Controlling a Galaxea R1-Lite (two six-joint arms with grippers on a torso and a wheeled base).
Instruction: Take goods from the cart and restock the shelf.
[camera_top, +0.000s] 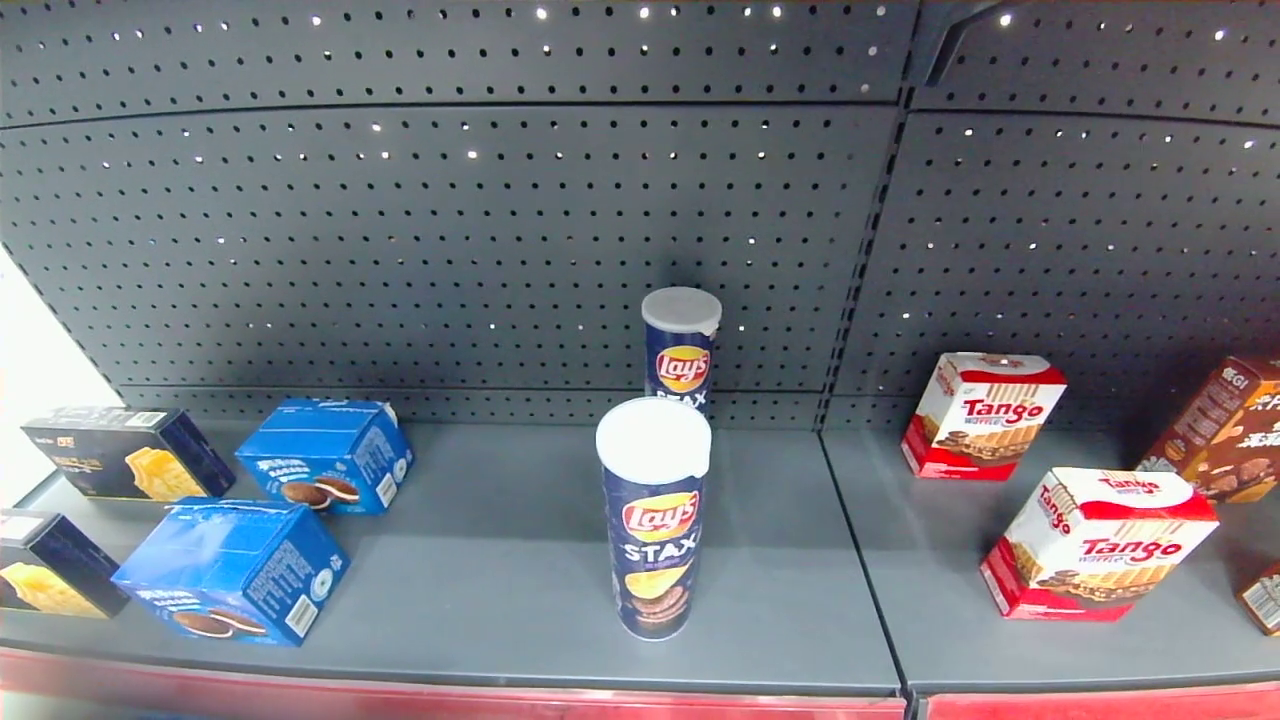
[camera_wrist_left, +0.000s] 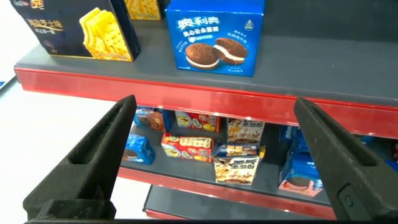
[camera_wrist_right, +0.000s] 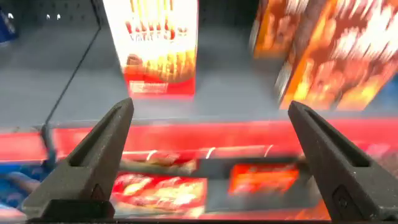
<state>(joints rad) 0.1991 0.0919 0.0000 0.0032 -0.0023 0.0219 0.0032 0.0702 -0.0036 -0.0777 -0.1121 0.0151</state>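
Shelf (camera_top: 500, 560), grey deck with red front lip, pegboard back (camera_top: 450, 230). Two dark-blue chip cans stand upright mid-shelf, one behind the other: front chip can (camera_top: 655, 520) near the lip, rear chip can (camera_top: 680, 350) back by the pegboard, apart from it.

Robot's left side: two blue cookie boxes, rear cookie box (camera_top: 325, 455) and front cookie box (camera_top: 235, 570), lying down. Beyond them at the shelf end, two dark cracker boxes (camera_top: 125, 455).

Robot's right side, past the deck seam: two red-and-white wafer boxes, rear wafer box (camera_top: 985, 415) and front wafer box (camera_top: 1095, 545), both upright. Brown boxes (camera_top: 1220, 430) sit at the far right edge.

Left gripper (camera_wrist_left: 214, 102) sits in front of the red lip below a cookie box; jaws wide apart, nothing in them. A lower shelf (camera_wrist_left: 205, 180) shows there with mixed boxes.

Right gripper (camera_wrist_right: 210, 106) is in front of the lip by a wafer box; jaws wide apart, empty. That view is blurred.
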